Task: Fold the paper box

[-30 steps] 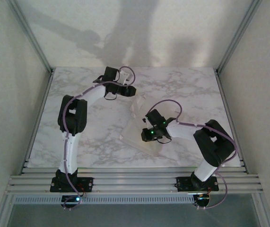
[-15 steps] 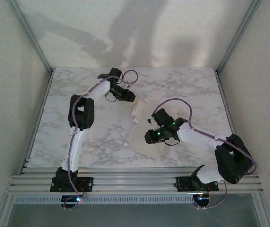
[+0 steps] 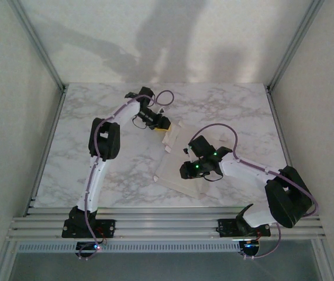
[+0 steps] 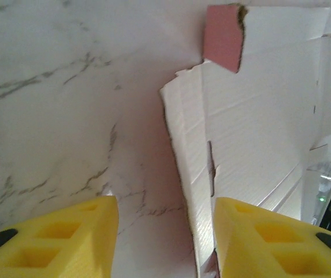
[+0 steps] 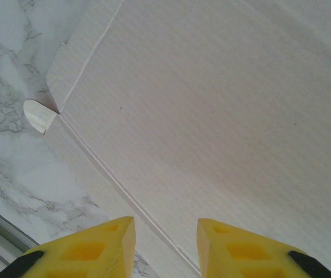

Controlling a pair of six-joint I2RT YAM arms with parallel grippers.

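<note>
The paper box [image 3: 169, 167] lies unfolded and flat on the marble table, off-white side up. In the left wrist view its ragged edge [image 4: 179, 156] runs up between my open yellow fingers, close to the right fingertip [image 4: 258, 231]; a small pink flap [image 4: 223, 36] stands folded up at the far end. My left gripper [image 3: 162, 124] [image 4: 165, 237] sits at the sheet's far corner, holding nothing. My right gripper [image 3: 185, 171] [image 5: 166, 249] hovers open over the sheet's near part [image 5: 211, 104], a crease line running between its fingers. A small rounded tab [image 5: 37, 114] sticks out at the sheet's edge.
The marble table [image 3: 96, 170] has free room to the left of the sheet and along the back. An aluminium rail [image 3: 167, 222] borders the near edge, with frame posts and pale walls on both sides.
The left arm has reached down and brought its gripper to the sheet's far corner, jaws slightly narrower. The right arm has risen a little, and its jaws have opened over the sheet.
</note>
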